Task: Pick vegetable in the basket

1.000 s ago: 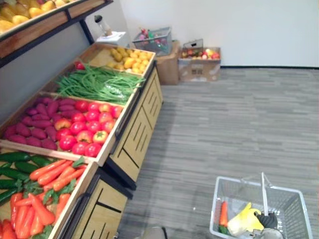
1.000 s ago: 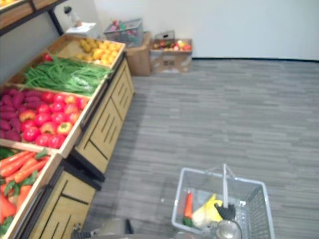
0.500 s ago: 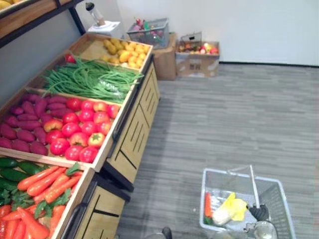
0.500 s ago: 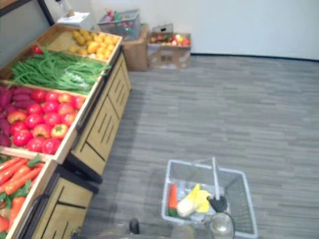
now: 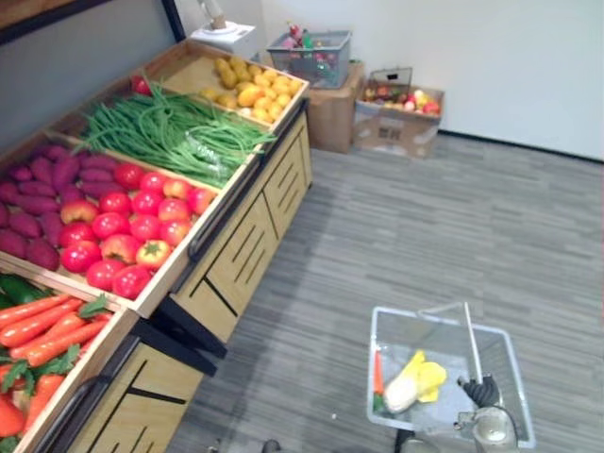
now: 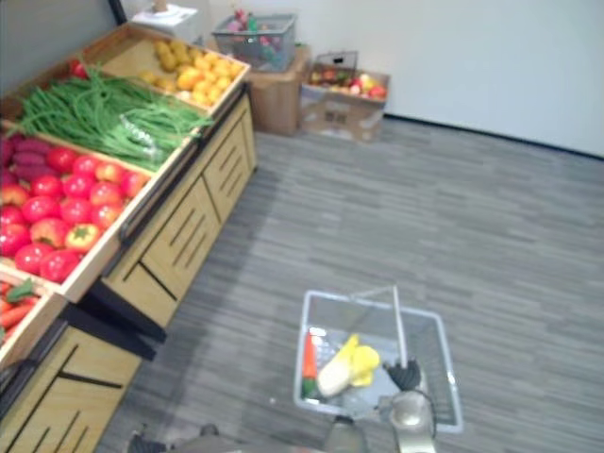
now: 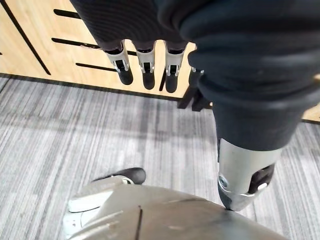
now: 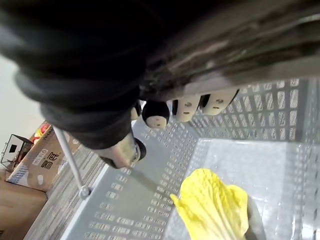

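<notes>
While the right hand (image 5: 479, 390) carries it by its thin wire handle (image 5: 469, 342), the grey plastic shopping basket (image 5: 396, 311) hangs low over the grey plank floor (image 5: 425, 217). In the left eye view we see a slim orange carrot (image 5: 377, 376) by the basket's left wall and a pale yellow-leaved cabbage (image 5: 411, 382) just beside it, both inside. Well to the basket's left runs the long wooden produce stand (image 5: 241, 255), its trays sloped outward, we judge, so the round red tomatoes (image 5: 123, 226) and long green beans (image 5: 179, 137) are easy to reach. Through the right eye view we add two brown cardboard boxes (image 6: 344, 109) far beyond the basket, against the white wall (image 6: 472, 57). From the left wrist view, our left hand (image 7: 147, 65) hangs slack with straight fingers, holding nothing, so we judge it free for picking. By the right wrist view, the right hand's fingers are clenched round the handle, the cabbage lying below them in the basket
</notes>
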